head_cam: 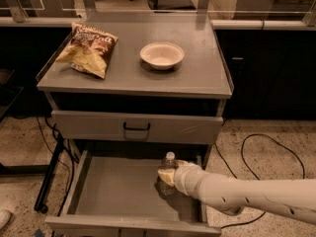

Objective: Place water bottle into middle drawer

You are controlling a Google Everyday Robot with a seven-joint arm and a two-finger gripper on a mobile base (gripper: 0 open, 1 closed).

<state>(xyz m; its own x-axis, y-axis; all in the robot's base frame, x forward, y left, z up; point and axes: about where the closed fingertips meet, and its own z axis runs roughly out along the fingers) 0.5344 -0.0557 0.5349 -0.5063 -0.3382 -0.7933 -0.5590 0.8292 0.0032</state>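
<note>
The water bottle [169, 162] stands upright inside the open middle drawer [118, 189], toward its right rear; its white cap and clear neck show above the gripper, and its lower part below. My gripper [167, 176] reaches in from the right on a white arm and grips the bottle's middle. The drawer is a wide shallow grey tray pulled out below the closed drawer front with a black bar handle [136, 128].
On the cabinet top lie a chip bag [88, 48] at the left and a white bowl [162, 55] in the middle. Black cables [256, 147] run over the floor at the right, and a black stand leg [49, 174] is at the left.
</note>
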